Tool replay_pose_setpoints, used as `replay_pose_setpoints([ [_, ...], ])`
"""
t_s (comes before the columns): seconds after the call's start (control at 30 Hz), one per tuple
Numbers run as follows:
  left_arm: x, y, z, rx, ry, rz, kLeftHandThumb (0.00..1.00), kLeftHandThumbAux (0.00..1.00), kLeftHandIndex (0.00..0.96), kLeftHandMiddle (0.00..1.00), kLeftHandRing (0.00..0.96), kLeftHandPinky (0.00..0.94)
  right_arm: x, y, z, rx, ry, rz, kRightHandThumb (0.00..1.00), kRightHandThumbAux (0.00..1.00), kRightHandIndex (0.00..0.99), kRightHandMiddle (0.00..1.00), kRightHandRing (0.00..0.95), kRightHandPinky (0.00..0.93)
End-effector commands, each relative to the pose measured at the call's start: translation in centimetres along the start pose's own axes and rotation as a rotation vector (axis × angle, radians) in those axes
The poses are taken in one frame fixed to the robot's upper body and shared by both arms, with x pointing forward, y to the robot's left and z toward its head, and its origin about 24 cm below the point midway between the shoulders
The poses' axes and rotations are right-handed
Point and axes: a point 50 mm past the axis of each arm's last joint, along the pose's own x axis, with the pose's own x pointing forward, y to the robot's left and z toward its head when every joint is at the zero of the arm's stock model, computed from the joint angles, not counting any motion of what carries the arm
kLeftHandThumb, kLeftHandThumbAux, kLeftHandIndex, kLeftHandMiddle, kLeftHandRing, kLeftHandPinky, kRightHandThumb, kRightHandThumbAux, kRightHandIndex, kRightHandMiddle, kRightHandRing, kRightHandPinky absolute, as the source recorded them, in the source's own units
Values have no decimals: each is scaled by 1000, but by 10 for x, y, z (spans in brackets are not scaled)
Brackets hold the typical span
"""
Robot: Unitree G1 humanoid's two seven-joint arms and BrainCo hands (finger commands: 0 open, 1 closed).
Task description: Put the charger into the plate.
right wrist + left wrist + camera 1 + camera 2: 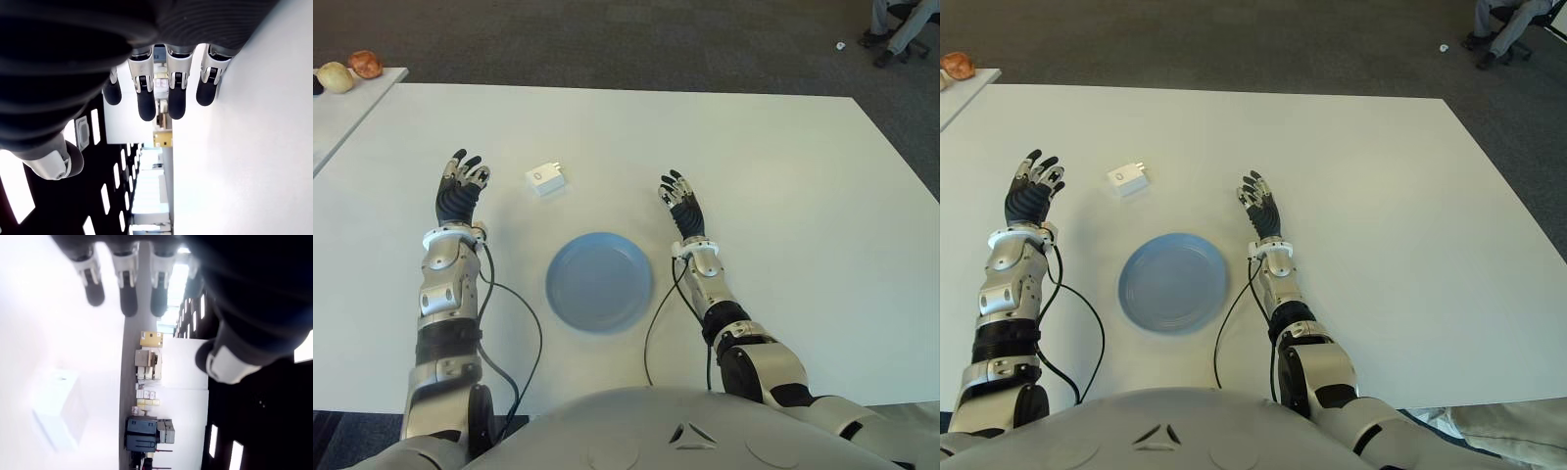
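Note:
A small white charger (pixel 546 178) lies on the white table (pixel 773 166), just beyond the round blue plate (pixel 599 281) near the table's front. My left hand (pixel 461 184) shows to the left of the charger, fingers spread and holding nothing; the charger (pixel 57 413) appears pale in the left wrist view, apart from the fingers (pixel 128 289). My right hand (pixel 681 203) shows to the right of the plate, fingers (pixel 146 95) extended and empty. The plate holds nothing.
A second table (pixel 342 108) at the far left carries round fruit-like objects (pixel 350 70). A person's legs (pixel 896 29) and a chair show on the dark carpet at the far right. Cables (pixel 514 333) trail from both forearms beside the plate.

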Motion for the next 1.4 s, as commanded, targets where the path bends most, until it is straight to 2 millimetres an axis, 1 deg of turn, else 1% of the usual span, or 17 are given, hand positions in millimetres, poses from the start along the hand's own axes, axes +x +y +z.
replay_pose_setpoints([
  [0.03, 8, -2, -4, 53, 38, -42, 130, 624, 54, 155, 140, 120, -20, -3, -34, 14, 184, -18, 0, 504, 85, 172, 127, 80],
  [0.1, 13, -9, 2, 103, 19, -78, 118, 622, 39, 138, 122, 93, -20, -3, -34, 15, 182, -18, 0, 501, 86, 175, 127, 80],
  [0.27, 15, -27, 13, 202, -34, -141, 102, 618, 16, 115, 98, 81, -20, -3, -35, 36, 185, -20, 0, 500, 88, 179, 128, 81],
  [0.4, 19, -35, 16, 274, -54, -166, 93, 608, 3, 93, 76, 66, -20, -3, -35, 49, 187, -17, 0, 504, 88, 180, 131, 88],
  [0.5, 26, -41, 17, 354, -61, -182, 89, 604, 0, 70, 51, 29, -20, -2, -35, 55, 186, -16, 0, 517, 89, 184, 139, 107],
  [0.57, 29, -49, 19, 430, -77, -202, 97, 598, 0, 52, 34, 15, -20, -2, -35, 56, 186, -17, 0, 522, 90, 186, 141, 108],
  [0.63, 30, -55, 20, 545, -108, -225, 103, 587, 0, 36, 20, 7, -20, -2, -35, 52, 183, -17, 0, 525, 91, 187, 142, 108],
  [0.7, 30, -58, 20, 637, -134, -240, 106, 562, 0, 17, 8, 3, -20, -2, -34, 48, 181, -16, 0, 525, 92, 187, 142, 110],
  [0.83, 30, -64, 20, 924, -221, -287, 90, 510, 0, 3, 1, 0, -19, -3, -34, 39, 182, -13, 0, 513, 95, 187, 143, 111],
  [0.9, 30, -65, 20, 1002, -247, -301, 83, 495, 0, 1, 0, 0, -19, -3, -34, 35, 180, -11, 0, 509, 96, 188, 145, 113],
  [0.93, 30, -65, 20, 1022, -254, -305, 78, 485, 0, 1, 0, 0, -19, -3, -34, 33, 180, -11, 0, 507, 96, 188, 146, 114],
  [1.0, 33, -66, 14, 1184, -288, -341, 70, 467, 0, 0, 0, 0, -19, -3, -34, 26, 179, -7, 0, 504, 97, 189, 148, 111],
  [1.07, 35, -67, 7, 1304, -314, -364, 61, 449, 0, 0, 0, 0, -19, -3, -34, 20, 179, -4, 0, 503, 99, 189, 150, 109],
  [1.17, 38, -70, -1, 1432, -348, -391, 48, 415, 0, 0, 0, 0, -19, -2, -34, 17, 178, 1, 0, 504, 101, 190, 153, 112],
  [1.27, 40, -73, -6, 1503, -371, -415, 41, 389, 0, 0, 0, 0, -19, -2, -34, 16, 176, 4, 0, 508, 104, 191, 157, 118],
  [1.4, 41, -74, -9, 1547, -392, -438, 40, 360, 0, 0, 0, 0, -19, -2, -34, 18, 176, 4, 0, 517, 107, 195, 163, 129],
])
